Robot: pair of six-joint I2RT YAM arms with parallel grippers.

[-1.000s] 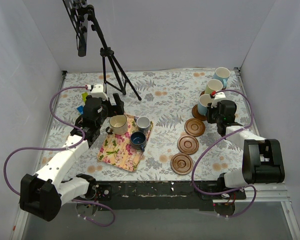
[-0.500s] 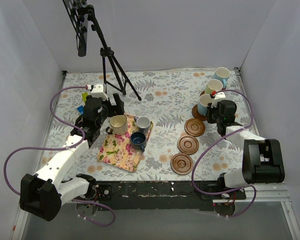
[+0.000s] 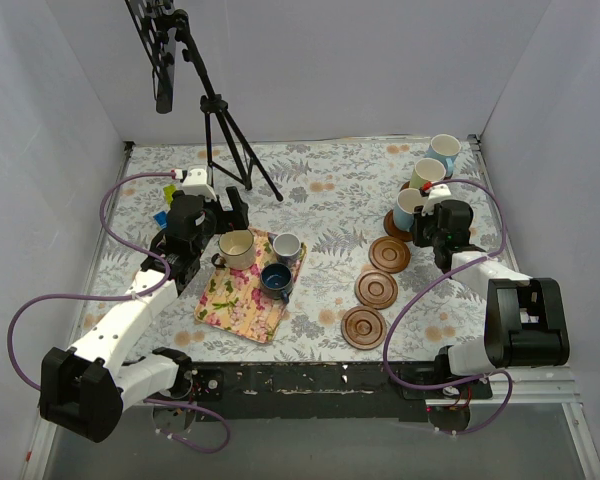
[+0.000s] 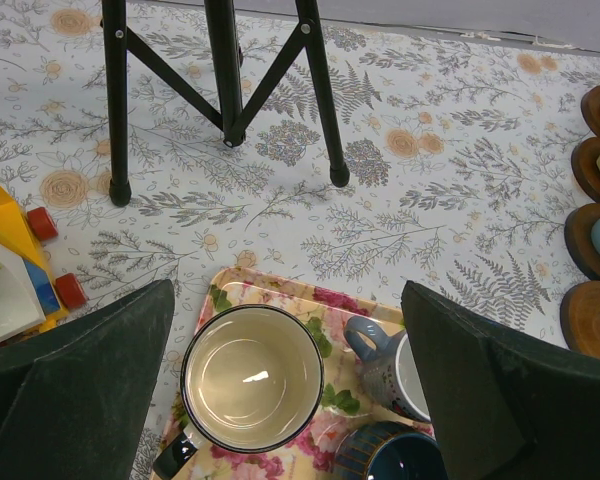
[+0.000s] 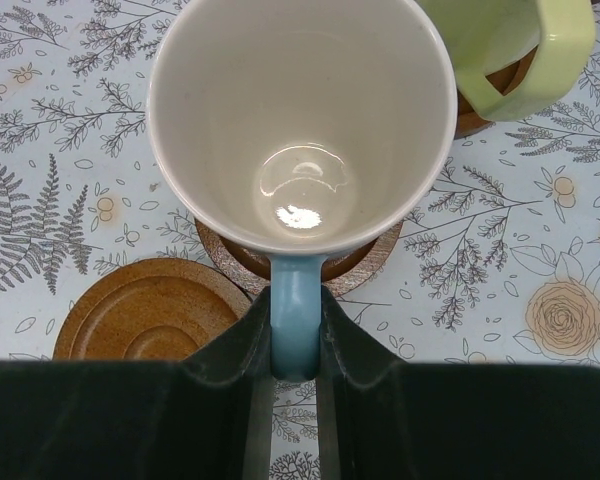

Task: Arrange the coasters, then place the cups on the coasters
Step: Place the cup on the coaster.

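Observation:
My right gripper (image 5: 295, 335) (image 3: 428, 219) is shut on the handle of a light blue cup (image 5: 300, 120) (image 3: 410, 208). That cup is upright over a dark coaster (image 5: 220, 252); whether it rests on it I cannot tell. Behind it are a yellow-green cup (image 3: 427, 172) (image 5: 510, 45) and another light blue cup (image 3: 443, 152). Three bare coasters (image 3: 390, 254) (image 3: 376, 290) (image 3: 363, 327) line up in front. My left gripper (image 4: 288, 300) (image 3: 225, 217) hangs open above a cream cup (image 4: 252, 380) (image 3: 236, 248). A grey-white cup (image 4: 385, 365) (image 3: 286, 245) and a navy cup (image 4: 390, 455) (image 3: 276, 280) stand beside the cream one.
The three left cups stand on a floral tray (image 3: 235, 310) (image 4: 280, 292). A black tripod (image 3: 220, 130) (image 4: 225, 80) stands behind it, and colourful toy blocks (image 4: 15, 270) (image 3: 161, 217) lie to the tray's left. White walls enclose the table on three sides.

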